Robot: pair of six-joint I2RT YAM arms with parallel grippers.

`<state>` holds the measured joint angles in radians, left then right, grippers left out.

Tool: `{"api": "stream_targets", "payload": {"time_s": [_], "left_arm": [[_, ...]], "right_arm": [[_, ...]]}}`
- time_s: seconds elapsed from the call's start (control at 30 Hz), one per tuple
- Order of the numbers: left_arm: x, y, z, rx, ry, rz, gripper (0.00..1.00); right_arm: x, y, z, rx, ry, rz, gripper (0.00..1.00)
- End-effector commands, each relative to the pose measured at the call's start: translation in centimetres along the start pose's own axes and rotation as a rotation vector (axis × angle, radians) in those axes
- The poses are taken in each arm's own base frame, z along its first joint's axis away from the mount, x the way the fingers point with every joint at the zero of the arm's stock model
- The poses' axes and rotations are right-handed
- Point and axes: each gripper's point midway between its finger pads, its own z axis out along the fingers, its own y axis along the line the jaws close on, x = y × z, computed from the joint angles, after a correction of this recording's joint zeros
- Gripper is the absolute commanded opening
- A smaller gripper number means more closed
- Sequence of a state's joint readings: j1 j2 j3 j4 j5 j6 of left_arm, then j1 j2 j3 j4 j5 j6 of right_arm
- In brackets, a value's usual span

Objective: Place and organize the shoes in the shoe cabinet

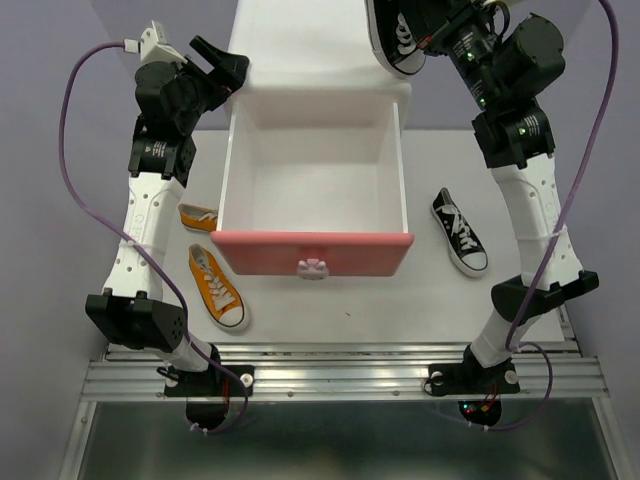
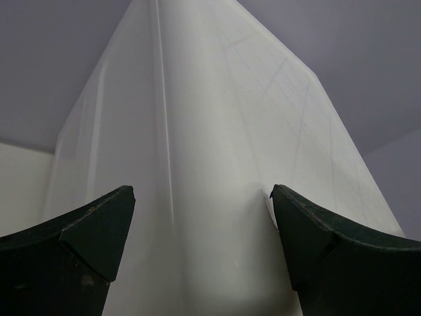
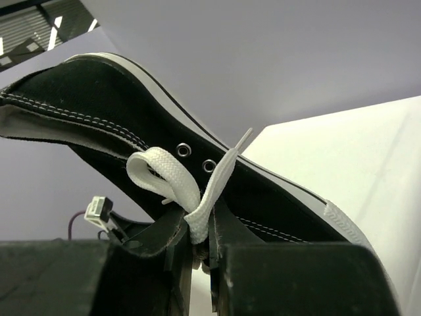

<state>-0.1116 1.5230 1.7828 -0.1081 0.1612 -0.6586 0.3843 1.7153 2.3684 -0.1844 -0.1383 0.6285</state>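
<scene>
**A:** What stood around you on the table (image 1: pixel 340 305)?

**B:** The shoe cabinet (image 1: pixel 300 45) rose at twelve o'clock from my bases. Its drawer (image 1: pixel 250 190) stuck out toward me, pink front (image 1: pixel 370 253) nearest. That drawer was in the way, hiding part of one orange shoe (image 1: pixel 198 217) at its nine o'clock. The second orange shoe (image 1: pixel 216 287) lay whole at eight o'clock, near the front's left corner. A black shoe (image 1: pixel 460 232) lay at four o'clock, apart from the drawer.

**A:** And inside the drawer?

**B:** All I saw there was its own white floor and walls.

**A:** Your pincers?

**B:** My right pincer (image 3: pixel 197 247) was clamped tight on the other black shoe (image 3: pixel 105 112), nipping it by the lace and the edge of its opening. I held it up at the drawer's one o'clock, over the cabinet's top. My left pincer (image 2: pixel 202 197) gaped wide with nothing in it, at eleven o'clock, the cabinet's corner between its fingers (image 2: pixel 79 237). Whether they touched it I could not tell.

**A:** The smallest thing?

**B:** The white bunny knob (image 1: pixel 313 267), in the middle of the pink front.
</scene>
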Motion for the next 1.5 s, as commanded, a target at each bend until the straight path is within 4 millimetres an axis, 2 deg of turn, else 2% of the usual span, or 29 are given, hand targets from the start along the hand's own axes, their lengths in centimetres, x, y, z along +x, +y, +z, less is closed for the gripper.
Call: {"api": "stream_targets", "payload": {"time_s": [0.0,0.07,0.13,0.17,0.2,0.3,0.5,0.53,0.63,0.9,0.93,1.0,1.13,1.4,1.47], "left_arm": [[8.3,8.1,-0.9,-0.256,0.296,0.042,0.95],[8.3,8.2,-1.0,-0.259,0.295,0.042,0.95],[8.3,8.3,-1.2,-0.262,0.296,0.042,0.95],[8.5,8.4,-1.2,-0.264,0.299,0.042,0.95],[8.5,8.4,-1.3,-0.264,0.298,0.042,0.95],[8.3,8.3,-1.3,-0.262,0.293,0.040,0.95],[8.3,8.3,-1.2,-0.262,0.288,0.041,0.95],[8.3,8.3,-1.2,-0.261,0.289,0.041,0.95],[8.6,8.5,-1.1,-0.263,0.290,0.034,0.95],[8.5,8.6,-1.2,-0.269,0.278,0.033,0.95],[8.6,8.8,-1.2,-0.273,0.279,0.033,0.95],[8.5,8.8,-1.3,-0.274,0.275,0.032,0.95],[8.7,9.1,-1.3,-0.283,0.275,0.030,0.95],[8.8,9.5,-1.1,-0.294,0.272,0.030,0.95],[8.9,9.6,-1.1,-0.296,0.272,0.030,0.95]], "right_arm": [[-3.5,8.5,-1.8,-0.255,-0.072,0.064,0.01],[-4.4,9.2,-1.9,-0.285,-0.100,0.057,0.01],[-4.1,9.9,-1.7,-0.319,-0.100,0.060,0.01],[-3.4,10.9,-1.8,-0.348,-0.083,0.067,0.01],[-3.7,11.7,-1.9,-0.379,-0.104,0.058,0.01],[-3.1,12.3,-1.7,-0.408,-0.095,0.090,0.01],[2.6,14.0,-1.8,-0.422,0.064,0.155,0.01],[4.3,14.6,-1.9,-0.418,0.114,0.170,0.01],[7.3,15.2,-2.2,-0.394,0.181,0.183,0.01],[14.3,15.2,-3.8,-0.229,0.334,0.155,0.01],[15.1,14.7,-3.9,-0.172,0.346,0.153,0.01],[17.1,15.2,-4.9,-0.131,0.402,0.147,0.01],[18.8,13.4,-5.5,0.041,0.406,0.092,0.01],[21.4,12.1,-7.4,0.166,0.476,0.090,0.01],[21.2,11.8,-7.8,0.198,0.469,0.089,0.01]]}}
